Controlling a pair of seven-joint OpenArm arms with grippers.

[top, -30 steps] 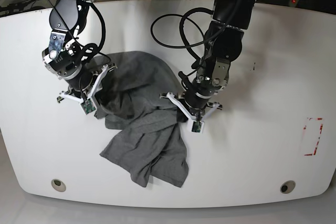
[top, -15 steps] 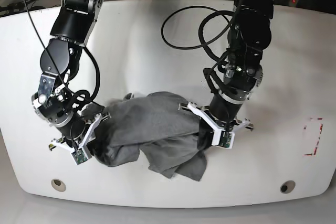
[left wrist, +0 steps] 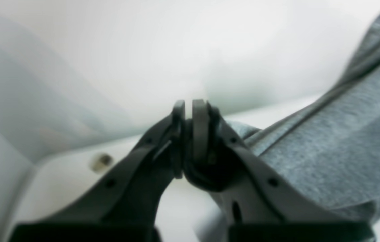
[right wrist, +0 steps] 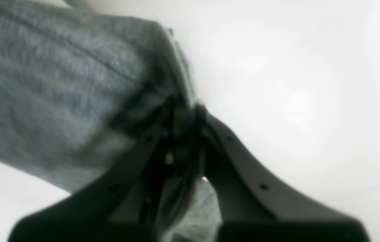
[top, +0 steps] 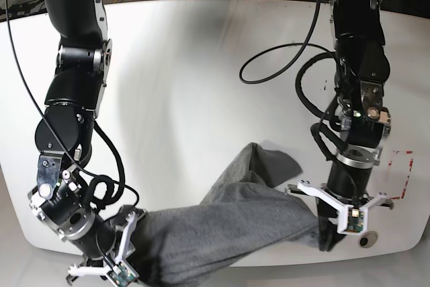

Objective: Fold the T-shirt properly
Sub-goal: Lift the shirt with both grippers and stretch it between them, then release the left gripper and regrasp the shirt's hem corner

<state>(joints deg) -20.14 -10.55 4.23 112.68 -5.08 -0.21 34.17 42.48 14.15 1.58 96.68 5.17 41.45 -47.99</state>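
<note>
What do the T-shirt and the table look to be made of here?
T-shirt: soft knit fabric, probably cotton jersey, matte heather grey; the wrist views show flecked weave and a stitched seam, and it drapes limply. Table: smooth, hard white surface, slightly glossy; likely laminate or painted board, though the exact material is unclear.

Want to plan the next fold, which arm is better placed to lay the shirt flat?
Neither alone: left gripper and right gripper both pinch T-shirt edges, stretched between them near the table front.
</note>
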